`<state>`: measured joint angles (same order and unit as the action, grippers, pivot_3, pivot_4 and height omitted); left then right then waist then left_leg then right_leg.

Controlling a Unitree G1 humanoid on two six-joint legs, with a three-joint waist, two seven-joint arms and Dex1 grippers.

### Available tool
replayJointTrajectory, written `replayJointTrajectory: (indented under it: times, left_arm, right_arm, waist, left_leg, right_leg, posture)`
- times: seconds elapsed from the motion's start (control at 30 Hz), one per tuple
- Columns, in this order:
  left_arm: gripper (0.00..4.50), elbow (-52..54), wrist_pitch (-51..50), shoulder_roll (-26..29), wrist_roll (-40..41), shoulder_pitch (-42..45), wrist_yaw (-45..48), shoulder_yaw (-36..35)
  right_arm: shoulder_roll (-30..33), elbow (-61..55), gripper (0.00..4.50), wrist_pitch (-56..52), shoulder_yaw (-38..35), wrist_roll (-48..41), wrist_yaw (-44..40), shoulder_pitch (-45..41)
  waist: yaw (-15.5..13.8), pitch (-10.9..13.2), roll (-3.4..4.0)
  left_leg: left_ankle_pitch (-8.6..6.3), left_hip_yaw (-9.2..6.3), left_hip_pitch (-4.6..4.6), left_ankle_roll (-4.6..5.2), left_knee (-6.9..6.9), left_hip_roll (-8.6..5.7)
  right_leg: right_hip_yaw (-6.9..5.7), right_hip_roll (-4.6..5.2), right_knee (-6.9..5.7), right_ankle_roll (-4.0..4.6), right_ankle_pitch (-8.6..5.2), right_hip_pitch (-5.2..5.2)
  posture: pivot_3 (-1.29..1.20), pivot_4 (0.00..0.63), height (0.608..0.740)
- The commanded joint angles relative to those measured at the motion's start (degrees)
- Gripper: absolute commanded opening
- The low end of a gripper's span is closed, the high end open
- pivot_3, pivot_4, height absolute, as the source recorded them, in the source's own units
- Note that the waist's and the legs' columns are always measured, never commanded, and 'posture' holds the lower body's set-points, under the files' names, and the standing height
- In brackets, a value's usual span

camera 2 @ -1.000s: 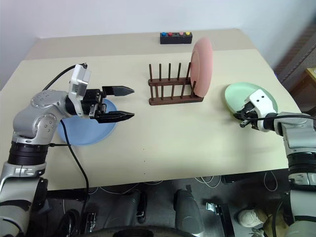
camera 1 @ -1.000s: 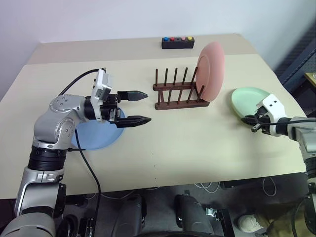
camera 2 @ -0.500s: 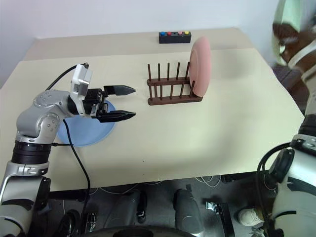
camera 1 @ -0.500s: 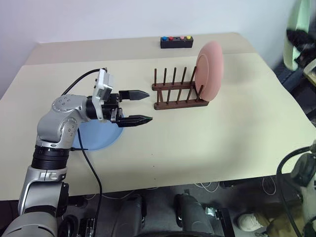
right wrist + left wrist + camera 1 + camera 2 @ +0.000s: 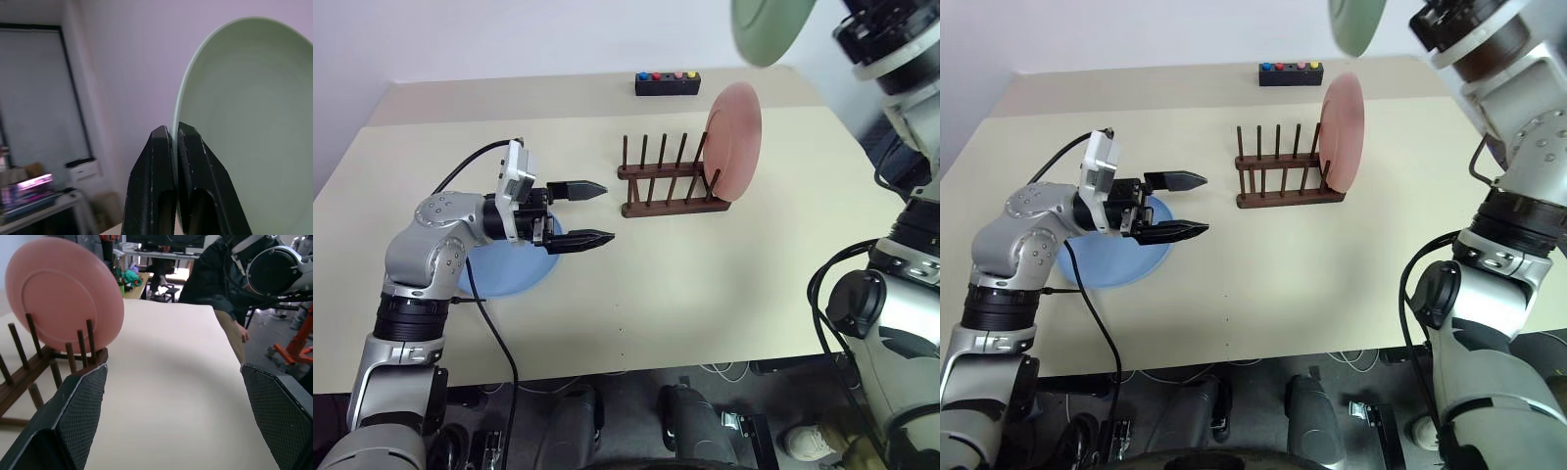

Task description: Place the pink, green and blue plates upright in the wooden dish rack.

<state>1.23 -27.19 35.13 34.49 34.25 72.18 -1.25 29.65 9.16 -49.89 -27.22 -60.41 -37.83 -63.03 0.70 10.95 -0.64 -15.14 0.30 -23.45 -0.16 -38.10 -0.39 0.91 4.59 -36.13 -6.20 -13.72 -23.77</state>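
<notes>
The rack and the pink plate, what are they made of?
The rack looks like wood: dark reddish-brown, with thin round pegs standing on two rails and a slight sheen. The pink plate is probably plastic, though glazed pottery can't be ruled out: one even matte colour, smooth, with a raised ring moulded on its back that the left wrist view shows.
</notes>
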Motion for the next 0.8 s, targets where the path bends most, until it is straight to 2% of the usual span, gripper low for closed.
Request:
replayJointTrajectory:
  times: [0.03, 0.4, 0.8]
  left_arm:
    - [4.50, 3.1, -0.2, 0.7, 1.5, -0.4, -0.8, -1.9]
    - [4.50, 3.3, -0.6, 1.3, 2.1, -0.5, -1.3, -1.7]
    - [4.50, 3.6, -0.5, 1.1, 2.1, -0.7, -1.5, -1.7]
  right_arm:
    - [-3.3, -0.6, 0.03, 0.0, 0.5, -2.8, 1.0, 0.5]
    - [-6.4, 3.7, 0.03, 1.4, 5.1, 0.5, -1.9, 5.9]
    - [-7.0, 5.4, 0.03, 3.6, 6.0, 3.5, -3.2, 9.8]
  waist:
    - [0.1, 0.0, 0.00]
    - [0.1, 0.0, 0.00]
    - [0.2, 0.0, 0.00]
  left_leg:
    - [0.00, 0.00, 0.00, 0.00, 0.01, 0.01]
    - [0.00, 0.01, -0.01, 0.00, 0.02, 0.03]
    - [0.00, 0.03, -0.01, 0.00, 0.03, 0.03]
  right_leg:
    - [0.00, -0.01, -0.01, 0.00, 0.00, -0.02]
    - [-0.02, -0.06, -0.02, 0.00, 0.00, -0.06]
    - [-0.01, -0.06, -0.03, 0.00, 0.00, -0.08]
  posture:
    - [0.00, 0.150, 0.740]
    - [0.00, 0.150, 0.740]
    - [0.00, 0.150, 0.740]
